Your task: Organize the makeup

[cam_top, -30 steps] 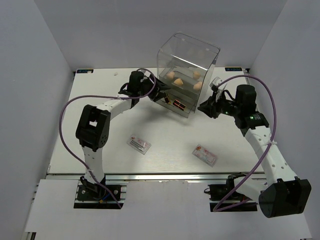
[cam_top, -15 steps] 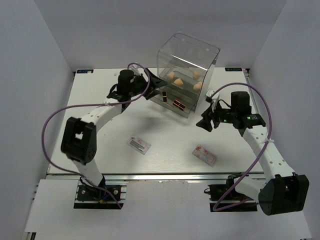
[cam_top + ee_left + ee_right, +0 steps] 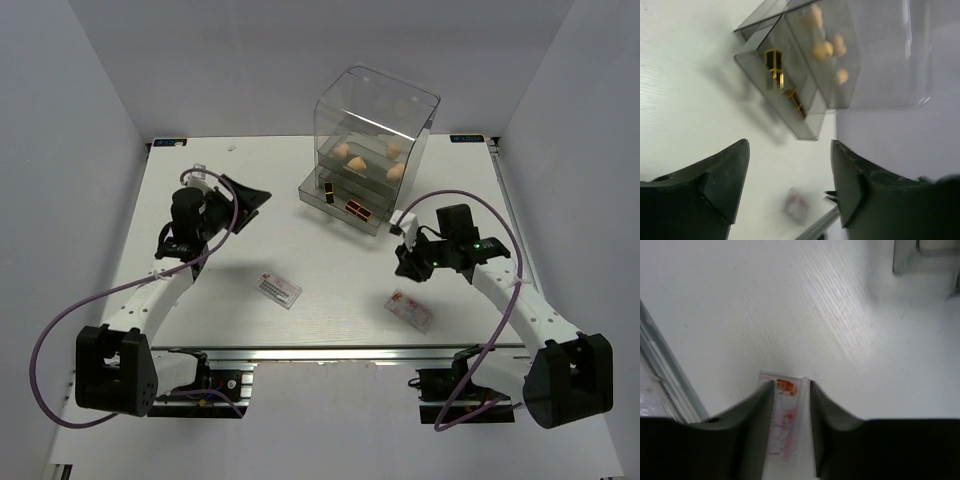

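Two white-pink packets lie on the table, one left of centre (image 3: 278,288) and one to the right (image 3: 410,310). My right gripper (image 3: 404,266) hovers just over the right packet (image 3: 785,415), which shows in the narrow gap between the slightly open jaws (image 3: 791,384). My left gripper (image 3: 250,200) is wide open and empty (image 3: 790,150), left of the drawer box (image 3: 375,120). Peach sponges (image 3: 358,163) sit inside the box. Two brown-and-gold tubes (image 3: 357,208) lie in its pulled-out bottom drawer (image 3: 774,62).
The clear drawer box (image 3: 875,55) stands at the back centre with its lowest drawer (image 3: 335,200) pulled out toward the front. White walls close in on both sides. The metal rail (image 3: 300,352) runs along the near table edge.
My left arm has pulled back from the drawer to the left side of the table. My right arm has swung from beside the box down over the right packet. The packets have not moved.
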You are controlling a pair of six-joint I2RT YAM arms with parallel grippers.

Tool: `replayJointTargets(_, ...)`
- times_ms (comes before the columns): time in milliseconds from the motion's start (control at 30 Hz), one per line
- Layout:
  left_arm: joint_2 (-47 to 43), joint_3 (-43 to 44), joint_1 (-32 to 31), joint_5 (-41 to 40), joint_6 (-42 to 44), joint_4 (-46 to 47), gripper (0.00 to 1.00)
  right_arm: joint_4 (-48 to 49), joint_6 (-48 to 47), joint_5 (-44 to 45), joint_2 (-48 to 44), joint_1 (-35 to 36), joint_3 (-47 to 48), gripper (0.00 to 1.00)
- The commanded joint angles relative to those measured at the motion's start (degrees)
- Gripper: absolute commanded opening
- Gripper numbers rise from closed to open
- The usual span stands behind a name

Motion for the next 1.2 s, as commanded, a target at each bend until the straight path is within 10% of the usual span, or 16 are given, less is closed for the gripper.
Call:
replayJointTargets(0,-1.1,-3.3,-0.4,2.9,-1.5,4.6,0.7,7.7,-4.0,0.9,-1.1,5.0,-0.2,0.0)
replayJointTargets(100,-1.3,-5.9,-0.4,3.8,-3.4,5.9,0.15,10.9,-6.4,2.6,2.5,10.2,1.8,0.0)
replayJointTargets(300,-3.9,-7.3,-0.2,4.9,-2.1,3.7,0.01,21.9,0.8,17.7,15.2,19.1,8.6,0.0)
replayJointTargets(733,-10.8,-14.9,0.0,5.0,-4.4,5.4,0.22,29.5,4.1,45.0,37.3,21.6,24.4,0.0)
replayJointTargets(900,-10.5,-14.6,0.0,5.0,-4.2,5.4,0.23,30.4,2.6,45.4,37.6,21.5,24.2,0.53)
replayJointTargets(1167,-9.0,-15.4,0.0,5.7,-6.2,10.1,0.69,31.7,1.0,46.1,39.0,20.8,24.4,0.8)
